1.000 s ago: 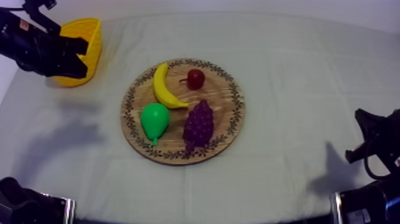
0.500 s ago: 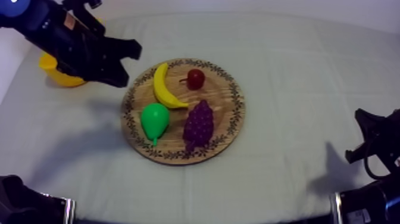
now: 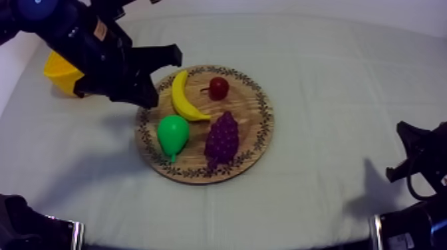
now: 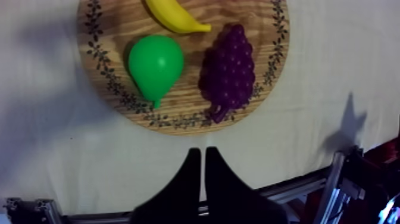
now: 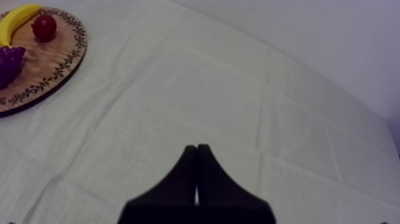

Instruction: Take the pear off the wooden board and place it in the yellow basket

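Both left gripper (image 4: 203, 152) and right gripper (image 5: 197, 149) were closed, empty. The pear (image 3: 173, 133), left of frame centre, looked light, hard, slippery; you should hold its wide belly.

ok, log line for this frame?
left gripper shut, empty, near board | right gripper shut, at rest | pear on board, untouched | basket at left

Lettering: none legible anywhere.
One small orange patch (image 3: 100, 30) sits on the black housing of the left arm (image 3: 66, 33), well back from the left gripper (image 4: 200, 154). Any print on it is too small to make out. Just ahead of that gripper, the wooden board (image 4: 172, 122) carries a dark leaf-like border round its rim, which is ornament, not characters.
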Controlling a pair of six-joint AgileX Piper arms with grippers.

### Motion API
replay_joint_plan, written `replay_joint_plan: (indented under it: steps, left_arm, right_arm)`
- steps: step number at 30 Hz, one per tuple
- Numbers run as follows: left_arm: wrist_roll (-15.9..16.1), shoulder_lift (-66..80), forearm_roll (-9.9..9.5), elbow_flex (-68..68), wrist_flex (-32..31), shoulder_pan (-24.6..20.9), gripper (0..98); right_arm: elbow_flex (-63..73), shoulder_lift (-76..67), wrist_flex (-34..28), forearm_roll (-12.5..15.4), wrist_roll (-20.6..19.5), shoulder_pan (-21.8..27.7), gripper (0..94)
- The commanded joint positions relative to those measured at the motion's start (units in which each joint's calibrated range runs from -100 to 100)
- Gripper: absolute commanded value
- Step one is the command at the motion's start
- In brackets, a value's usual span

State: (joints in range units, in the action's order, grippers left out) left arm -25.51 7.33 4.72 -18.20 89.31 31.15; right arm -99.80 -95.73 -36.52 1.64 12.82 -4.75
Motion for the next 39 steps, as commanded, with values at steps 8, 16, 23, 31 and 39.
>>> replay_joint_plan:
  steps: [8, 16, 23, 31, 39]
  left_arm:
    - [-2.2, -0.9, -0.63, -0.1, 0.2, 0.3, 28.7]
    - [-1.5, -1.5, -0.23, -1.1, 0.4, 1.5, 52.7]
    - [-2.5, -2.6, 0.26, -0.8, 0.8, 2.5, 74.7]
    - [-2.8, -4.6, -0.05, -0.6, 0.8, 2.9, 92.1]
    - [-2.9, -6.6, -0.63, -2.5, 0.4, 1.8, 95.1]
  right_arm:
    - [0.0, 0.0, 0.0, 0.0, 0.0, 0.0, 0.2]
    - [0.0, 0.0, 0.0, 0.0, 0.0, 0.0, 0.2]
    - [0.0, 0.0, 0.0, 0.0, 0.0, 0.0, 0.2]
    - [0.0, 0.0, 0.0, 0.0, 0.0, 0.0, 0.2]
    - [0.0, 0.0, 0.0, 0.0, 0.0, 0.0, 0.2]
